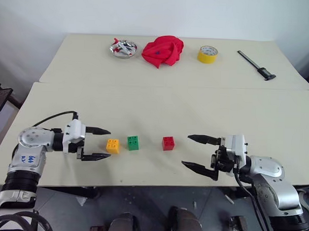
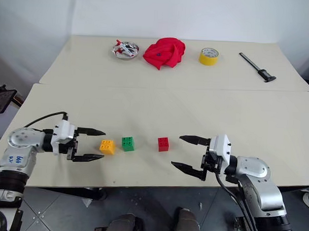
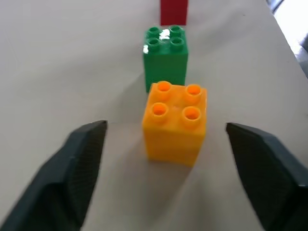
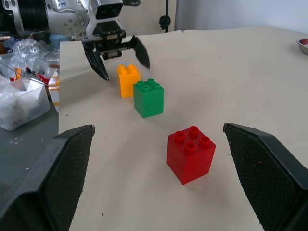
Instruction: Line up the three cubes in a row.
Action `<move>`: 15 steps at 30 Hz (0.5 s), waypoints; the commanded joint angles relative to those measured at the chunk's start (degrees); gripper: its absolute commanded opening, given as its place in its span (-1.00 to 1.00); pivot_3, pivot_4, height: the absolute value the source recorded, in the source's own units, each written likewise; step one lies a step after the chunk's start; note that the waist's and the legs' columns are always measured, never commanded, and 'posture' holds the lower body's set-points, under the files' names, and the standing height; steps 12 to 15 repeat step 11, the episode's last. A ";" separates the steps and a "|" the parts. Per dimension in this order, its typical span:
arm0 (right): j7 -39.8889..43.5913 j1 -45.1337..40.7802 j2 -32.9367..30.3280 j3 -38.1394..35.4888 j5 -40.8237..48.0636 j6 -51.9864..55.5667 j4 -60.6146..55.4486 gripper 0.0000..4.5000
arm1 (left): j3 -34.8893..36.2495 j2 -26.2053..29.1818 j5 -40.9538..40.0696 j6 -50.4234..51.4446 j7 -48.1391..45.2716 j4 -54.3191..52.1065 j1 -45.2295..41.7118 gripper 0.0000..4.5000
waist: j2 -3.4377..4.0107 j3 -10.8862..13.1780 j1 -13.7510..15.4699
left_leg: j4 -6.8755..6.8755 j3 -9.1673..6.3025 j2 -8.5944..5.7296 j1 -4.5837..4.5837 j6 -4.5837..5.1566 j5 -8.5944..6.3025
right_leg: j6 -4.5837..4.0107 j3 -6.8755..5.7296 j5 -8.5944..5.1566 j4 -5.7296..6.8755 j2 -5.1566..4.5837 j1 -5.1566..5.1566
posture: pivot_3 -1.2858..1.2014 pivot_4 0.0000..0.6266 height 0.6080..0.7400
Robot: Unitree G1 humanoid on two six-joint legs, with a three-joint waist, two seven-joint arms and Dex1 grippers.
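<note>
Hovering with spread fingers just beside the orange cube (image 1: 113, 145), the left gripper (image 1: 97, 143) could knock it against the near green cube (image 1: 133, 142), while the red cube (image 1: 168, 143) sits apart before the open right gripper (image 1: 200, 154).

Bare table (image 1: 144, 107) lies open behind the cube row and between the red cube (image 1: 168, 143) and the right gripper (image 1: 201, 154). The orange-yellow cube (image 1: 113, 145) and green cube (image 1: 133, 142) stand close together, about a fingertip apart. The left gripper (image 1: 97, 143), jaws spread, sits just beside the orange-yellow cube.
</note>
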 commanded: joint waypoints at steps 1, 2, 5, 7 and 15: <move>3.14 0.17 -3.46 -3.30 3.74 1.66 -2.26 1.00 | 5.53 3.74 -3.38 3.55 1.41 -5.82 3.48 0.98 | 0.00 0.00 0.02 | -0.01 -0.07 0.00 0.01 0.01 -0.01 | 0.00 0.00 0.00 0.00 -0.02 0.00 | 0.03 -0.52 1.00; 4.04 0.05 -4.84 -3.90 3.87 1.77 -2.23 1.00 | 7.00 5.11 -3.71 4.16 1.23 -6.67 5.57 0.98 | 0.00 0.00 0.04 | -0.01 -0.10 0.00 0.02 0.02 -0.01 | 0.00 -0.01 0.00 0.00 -0.02 0.00 | 0.03 -0.52 1.00; 7.12 -2.26 -9.74 -6.30 3.59 2.05 -0.38 1.00 | 13.36 9.45 -3.12 3.63 2.26 -7.93 13.00 0.98 | 0.06 0.04 -0.21 | -0.04 -0.15 0.02 0.06 0.02 -0.02 | 0.00 0.03 0.00 -0.03 -0.04 0.00 | 0.03 -0.52 1.00; 8.19 -3.92 -11.77 -6.43 3.62 2.86 0.78 1.00 | 15.35 10.26 -3.36 4.21 3.89 -9.40 15.02 0.98 | 0.05 0.06 -0.09 | -0.05 -0.17 0.05 0.07 0.05 -0.04 | -0.01 0.05 -0.01 -0.07 -0.04 -0.02 | 0.03 -0.52 1.00; 9.62 -5.66 -13.42 -4.99 2.71 4.02 1.74 1.00 | 16.83 9.90 -5.84 8.69 5.37 -12.33 16.31 0.98 | 0.04 0.06 0.54 | 0.02 -0.20 0.07 0.06 0.07 -0.03 | -0.02 0.02 -0.01 -0.01 -0.11 0.02 | 0.03 -0.52 1.00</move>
